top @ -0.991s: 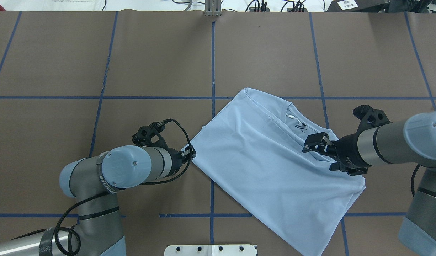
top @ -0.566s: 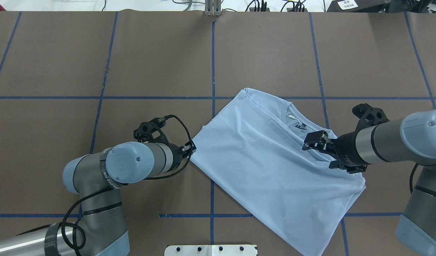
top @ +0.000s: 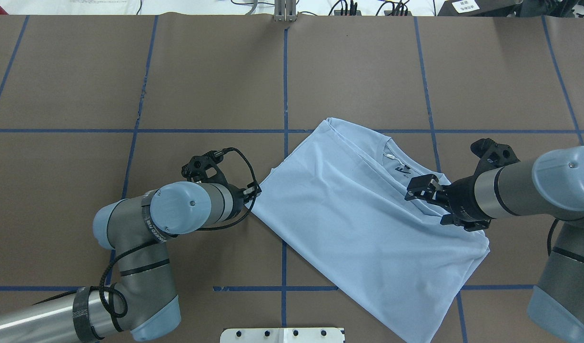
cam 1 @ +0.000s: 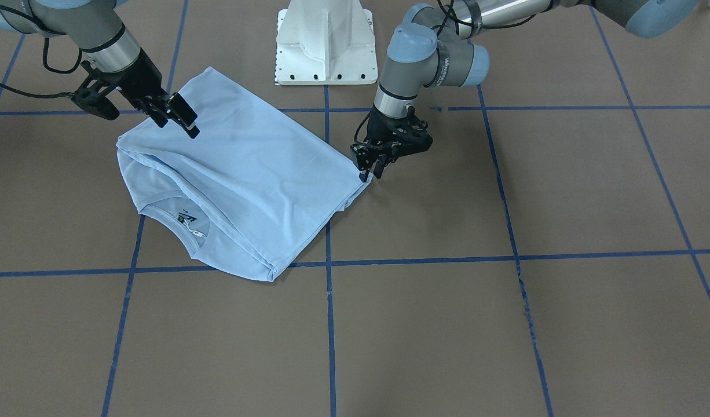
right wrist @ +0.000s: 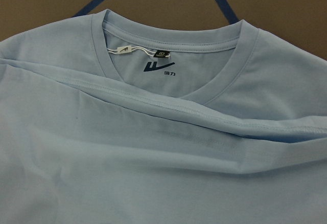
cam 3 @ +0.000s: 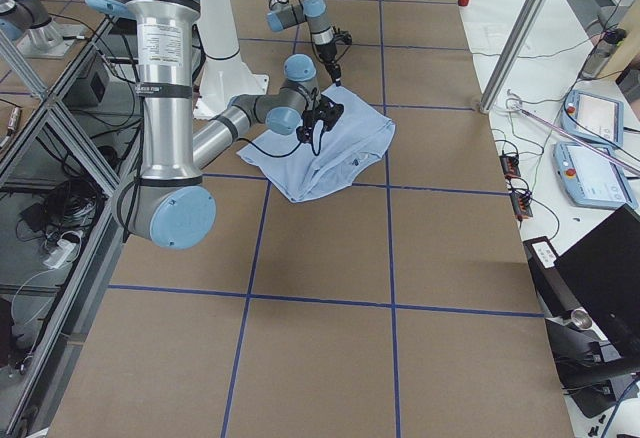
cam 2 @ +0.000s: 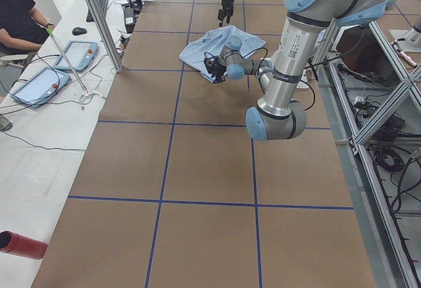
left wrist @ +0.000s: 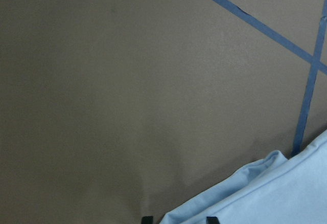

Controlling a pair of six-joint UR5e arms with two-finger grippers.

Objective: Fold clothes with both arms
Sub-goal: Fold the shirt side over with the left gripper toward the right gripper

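Note:
The light blue T-shirt (top: 358, 214) lies folded and slanted on the table, its collar (right wrist: 168, 50) with the dark label up; the palm print is hidden. It also shows in the front view (cam 1: 245, 168). My left gripper (top: 255, 191) (cam 1: 368, 169) is low at the shirt's left corner. In the left wrist view its fingertips (left wrist: 146, 219) stand a small gap apart with the cloth corner (left wrist: 286, 193) between them. My right gripper (top: 430, 202) (cam 1: 178, 124) is open, well above the shirt's shoulder beside the collar, holding nothing.
The brown table (top: 201, 85) has blue tape lines. The white pedestal base (cam 1: 323, 43) stands close behind the shirt. An operator (cam 2: 20, 18) sits at a side desk with tablets. A red bottle (cam 2: 23, 245) lies beside the table's end.
My left arm has swung in and its gripper has moved a little away from me along the shirt's left edge; the corner has shifted slightly left. My right gripper has barely moved.

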